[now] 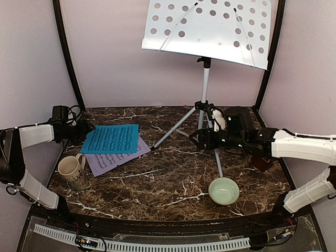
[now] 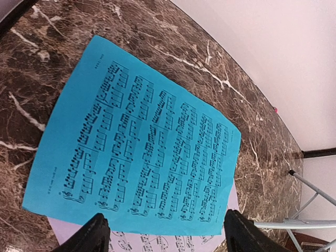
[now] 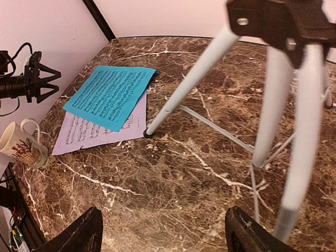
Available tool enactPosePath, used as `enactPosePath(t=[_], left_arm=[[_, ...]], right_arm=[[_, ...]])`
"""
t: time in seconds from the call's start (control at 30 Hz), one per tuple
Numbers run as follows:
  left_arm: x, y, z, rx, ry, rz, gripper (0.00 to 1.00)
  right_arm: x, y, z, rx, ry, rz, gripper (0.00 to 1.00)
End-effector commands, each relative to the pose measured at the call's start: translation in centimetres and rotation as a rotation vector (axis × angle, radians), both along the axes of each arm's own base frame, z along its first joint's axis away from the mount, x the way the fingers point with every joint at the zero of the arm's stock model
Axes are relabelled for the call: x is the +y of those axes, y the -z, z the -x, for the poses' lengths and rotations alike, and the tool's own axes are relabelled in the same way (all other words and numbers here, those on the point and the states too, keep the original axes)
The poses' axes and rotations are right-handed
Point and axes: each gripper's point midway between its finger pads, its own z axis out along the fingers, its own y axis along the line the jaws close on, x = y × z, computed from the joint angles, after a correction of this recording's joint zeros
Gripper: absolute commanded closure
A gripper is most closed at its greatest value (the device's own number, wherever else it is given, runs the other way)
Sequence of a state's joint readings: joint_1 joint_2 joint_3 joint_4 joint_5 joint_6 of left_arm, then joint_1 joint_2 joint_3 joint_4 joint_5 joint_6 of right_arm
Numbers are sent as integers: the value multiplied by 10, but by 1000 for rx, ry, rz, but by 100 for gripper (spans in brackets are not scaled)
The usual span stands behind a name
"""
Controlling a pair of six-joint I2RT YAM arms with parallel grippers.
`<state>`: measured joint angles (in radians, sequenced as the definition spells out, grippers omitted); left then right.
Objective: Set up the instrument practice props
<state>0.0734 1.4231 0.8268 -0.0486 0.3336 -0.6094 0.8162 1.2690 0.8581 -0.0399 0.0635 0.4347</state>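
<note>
While the blue sheet point(image 2: 142, 142) lies flat on top of the lilac sheet point(image 1: 107, 163) at the left side of the bench point(image 1: 157, 184), our left fingers point(image 2: 94, 236) hang just over its near edge. They are wide apart and hold nothing. Paper is thin, light and floppy. It lies flat on the stone, so we think it is hard to pinch from above. The best place to grab looks like an edge or corner that sticks out past the sheet below. We should pinch softly so it does not crumple.

Our music stand point(image 1: 206, 79) is up on its three legs at the back middle of the bench. Our right fingers point(image 3: 79, 236) are apart too, just beside the legs, with nothing clamped. This stand looks light and tippy, with its big holey desk point(image 1: 210, 26) high up. We would hold it low on the pole, where the legs meet.

A small reddish-brown thing point(image 1: 264, 163) peeks out behind our right arm. We guess it is the metronome. It looks hard, and its slanted sides may slip, so we would grab it low.
</note>
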Motion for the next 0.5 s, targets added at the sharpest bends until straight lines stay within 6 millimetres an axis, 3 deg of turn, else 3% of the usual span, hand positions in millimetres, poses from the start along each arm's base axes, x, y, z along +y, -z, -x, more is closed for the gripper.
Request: enactPosePath(t=[0.0, 0.1, 0.23, 0.33, 0.4, 0.47], left_arm=[[13, 4, -1, 45, -25, -13, 22], [23, 17, -5, 81, -31, -85, 22], [21, 31, -20, 121, 37, -115, 22], [-2, 34, -33, 97, 148, -66, 25], [-19, 31, -39, 66, 209, -95, 25], [-22, 33, -46, 81, 214, -172, 25]], right_arm=[[45, -23, 1, -64, -60, -44, 20], [71, -17, 3, -63, -92, -23, 21], [102, -11, 4, -62, -136, -14, 22], [121, 8, 0, -36, -155, 12, 24], [135, 6, -6, -33, -155, 1, 27], [147, 9, -12, -20, -149, -7, 29]])
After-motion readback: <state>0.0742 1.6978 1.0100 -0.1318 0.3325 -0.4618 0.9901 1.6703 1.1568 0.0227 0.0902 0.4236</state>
